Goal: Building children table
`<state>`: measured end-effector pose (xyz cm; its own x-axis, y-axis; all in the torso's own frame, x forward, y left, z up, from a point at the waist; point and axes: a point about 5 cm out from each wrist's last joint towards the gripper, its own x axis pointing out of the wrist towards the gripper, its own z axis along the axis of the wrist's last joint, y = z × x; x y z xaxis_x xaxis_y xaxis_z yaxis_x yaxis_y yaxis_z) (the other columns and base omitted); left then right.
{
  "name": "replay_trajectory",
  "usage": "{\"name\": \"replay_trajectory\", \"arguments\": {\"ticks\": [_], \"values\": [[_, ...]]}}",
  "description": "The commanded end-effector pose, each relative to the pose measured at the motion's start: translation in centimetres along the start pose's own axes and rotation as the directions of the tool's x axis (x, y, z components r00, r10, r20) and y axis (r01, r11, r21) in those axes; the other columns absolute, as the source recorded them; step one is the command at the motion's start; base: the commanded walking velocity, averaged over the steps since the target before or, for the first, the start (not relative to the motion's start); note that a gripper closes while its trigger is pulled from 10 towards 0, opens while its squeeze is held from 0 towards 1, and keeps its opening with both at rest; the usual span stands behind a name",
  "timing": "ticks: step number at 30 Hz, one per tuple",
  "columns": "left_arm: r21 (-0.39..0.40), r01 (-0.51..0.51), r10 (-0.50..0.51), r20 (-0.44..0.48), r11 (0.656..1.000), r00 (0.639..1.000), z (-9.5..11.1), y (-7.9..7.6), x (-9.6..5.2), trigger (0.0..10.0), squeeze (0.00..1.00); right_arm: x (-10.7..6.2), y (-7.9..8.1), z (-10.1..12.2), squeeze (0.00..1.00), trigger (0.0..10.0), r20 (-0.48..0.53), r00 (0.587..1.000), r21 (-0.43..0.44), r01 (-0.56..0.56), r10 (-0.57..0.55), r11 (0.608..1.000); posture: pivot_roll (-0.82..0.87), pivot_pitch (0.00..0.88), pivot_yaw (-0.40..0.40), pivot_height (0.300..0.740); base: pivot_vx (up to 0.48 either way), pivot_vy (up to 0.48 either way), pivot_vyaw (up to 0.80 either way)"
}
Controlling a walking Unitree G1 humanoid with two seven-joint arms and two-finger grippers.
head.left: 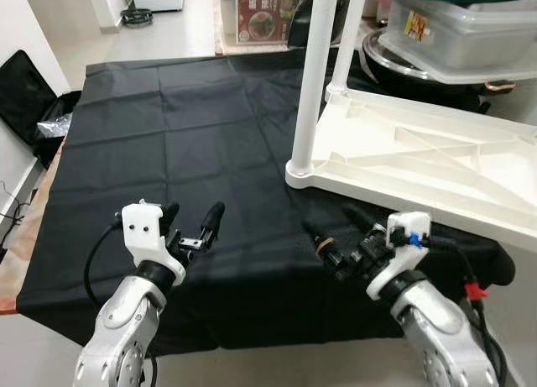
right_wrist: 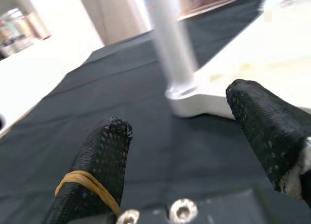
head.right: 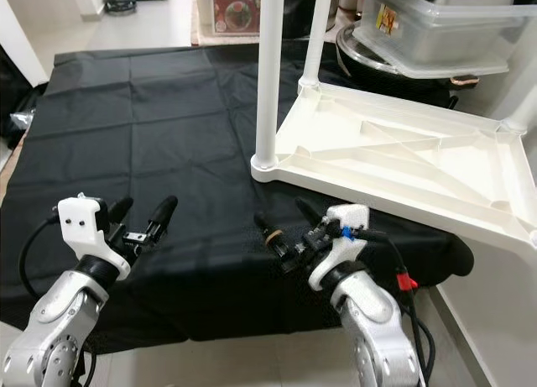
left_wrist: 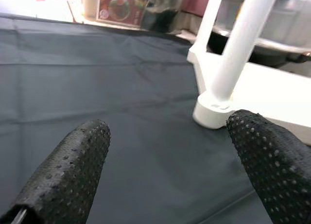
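Left gripper [head.left: 193,223]: jaws open, nothing between them, poised just above the black cloth [head.left: 185,127] near the front edge of the bench. Fingers [left_wrist: 73,170] are black and dimpled, pointing forward and a little toward the middle.

Right gripper [head.left: 336,227]: jaws also open and empty, low over the cloth at the front right. One finger [right_wrist: 99,170] carries a yellow rubber band [right_wrist: 87,182] around it. A blue fitting sits on the white wrist housing, and a cable with a red connector [head.left: 475,291] trails off the right forearm.

Children's table top [head.left: 419,164]: white plastic, lying upside down on the bench with its ribbed underside up. It sits ahead of the right gripper and to its right, not touched by either gripper. Its near corner lies just beyond the right fingertips; the left gripper is well apart from it.

Table leg [head.left: 312,76]: white tube, standing upright in the socket at that near corner. A second white leg [head.left: 346,34] stands behind it at the next corner.

Beyond the table top, at the far right: a clear plastic lidded container [head.left: 461,30] resting on a dark round pan. A printed red box [head.left: 268,9] stands past the far edge of the cloth. Black bag [head.left: 21,93] on the floor at the left.
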<state>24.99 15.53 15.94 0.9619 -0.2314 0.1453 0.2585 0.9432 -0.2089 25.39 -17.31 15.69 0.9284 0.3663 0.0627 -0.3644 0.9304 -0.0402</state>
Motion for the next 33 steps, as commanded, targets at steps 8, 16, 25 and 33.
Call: {"name": "replay_trajectory", "arguments": {"ticks": [8, 16, 25, 33], "values": [[-0.033, 0.053, -0.052, 0.008, 0.998, 0.999, 0.0, -0.9, 0.6, 10.0, 0.00, -1.2, 1.2, 0.2, 0.00, 10.0, -0.048, 0.994, 0.039, -0.092, 0.094, 0.995, -0.11, 0.087, 0.013, 0.740, 0.000, -0.480, 0.00], [-0.039, 0.081, -0.081, 0.001, 0.996, 0.997, 0.3, -1.1, 1.2, 10.0, 0.00, -1.8, 0.8, -0.2, 0.00, 10.0, -0.082, 0.993, 0.020, -0.089, 0.090, 0.996, -0.11, 0.088, 0.017, 0.740, 0.000, -0.180, 0.00], [-0.028, 0.113, -0.113, 0.002, 0.993, 0.994, 0.4, -1.2, 1.6, 10.0, 0.00, -2.7, -0.1, -0.2, 0.00, 10.0, -0.129, 0.990, 0.011, -0.062, 0.063, 0.998, -0.13, 0.089, 0.026, 0.740, 0.000, 0.000, -0.27], [0.000, 0.172, -0.172, -0.012, 0.985, 0.985, 0.4, -1.5, 1.6, 10.0, 0.00, -4.4, -1.9, -0.1, 0.00, 10.0, -0.155, 0.988, 0.026, 0.029, -0.025, 0.999, -0.14, 0.099, 0.030, 0.740, 0.000, 0.000, -0.80]]}}
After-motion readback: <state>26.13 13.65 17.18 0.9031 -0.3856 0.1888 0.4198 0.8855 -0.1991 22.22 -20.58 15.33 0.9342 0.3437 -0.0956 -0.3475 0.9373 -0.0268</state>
